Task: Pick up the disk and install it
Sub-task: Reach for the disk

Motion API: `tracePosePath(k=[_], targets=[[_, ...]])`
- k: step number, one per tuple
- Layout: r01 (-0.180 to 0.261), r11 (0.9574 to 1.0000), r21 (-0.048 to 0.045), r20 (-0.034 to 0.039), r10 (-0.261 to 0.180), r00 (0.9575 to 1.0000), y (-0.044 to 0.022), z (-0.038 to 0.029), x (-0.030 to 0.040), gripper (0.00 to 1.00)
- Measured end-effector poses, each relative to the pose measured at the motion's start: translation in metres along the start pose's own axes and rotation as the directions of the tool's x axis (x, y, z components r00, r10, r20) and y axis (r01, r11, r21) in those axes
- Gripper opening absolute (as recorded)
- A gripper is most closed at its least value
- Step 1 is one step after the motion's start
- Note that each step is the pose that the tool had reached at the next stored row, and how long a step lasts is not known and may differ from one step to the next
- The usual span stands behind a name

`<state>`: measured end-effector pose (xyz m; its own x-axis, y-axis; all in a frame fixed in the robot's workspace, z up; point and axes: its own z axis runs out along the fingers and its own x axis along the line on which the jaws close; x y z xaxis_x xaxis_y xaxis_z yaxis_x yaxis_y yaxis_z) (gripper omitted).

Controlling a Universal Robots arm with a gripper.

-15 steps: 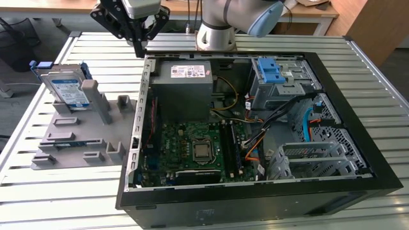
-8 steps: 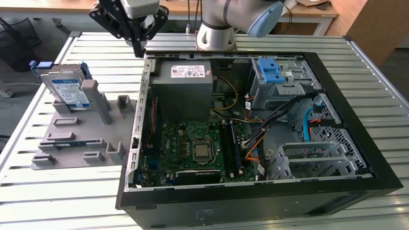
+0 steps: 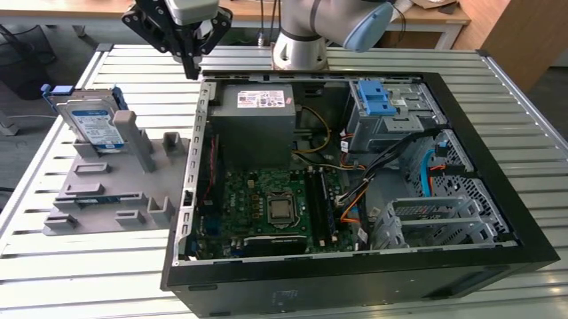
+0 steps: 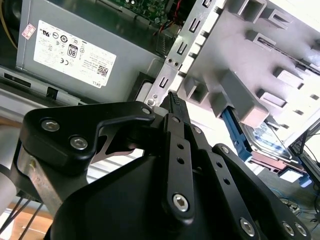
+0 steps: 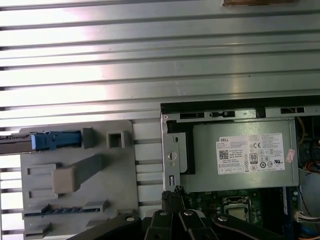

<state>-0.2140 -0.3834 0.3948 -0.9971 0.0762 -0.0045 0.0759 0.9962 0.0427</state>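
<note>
On grey rack [image 3: 93, 199], disk [image 3: 94, 123] upright, gripper [image 3: 191, 70] well apart

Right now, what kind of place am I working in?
Probably a robotics lab or workshop bench for computer assembly: a slatted metal table, an opened computer case lying on it, and a grey fixture holding the disk.

Silver-grey arm [image 3: 300, 48] there, pale blue joint cap [image 3: 368, 26]; black angular linkage gripper [image 3: 191, 69], dotted with silver screws [image 4: 180, 201].
</note>
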Motion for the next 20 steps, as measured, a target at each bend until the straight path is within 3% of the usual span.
tracePosePath(k=[20], targets=[[0.000, 1.0000, 0.0000, 0.0000, 0.000, 1.0000, 0.0033, 0.0002, 0.0061, 0.11]])
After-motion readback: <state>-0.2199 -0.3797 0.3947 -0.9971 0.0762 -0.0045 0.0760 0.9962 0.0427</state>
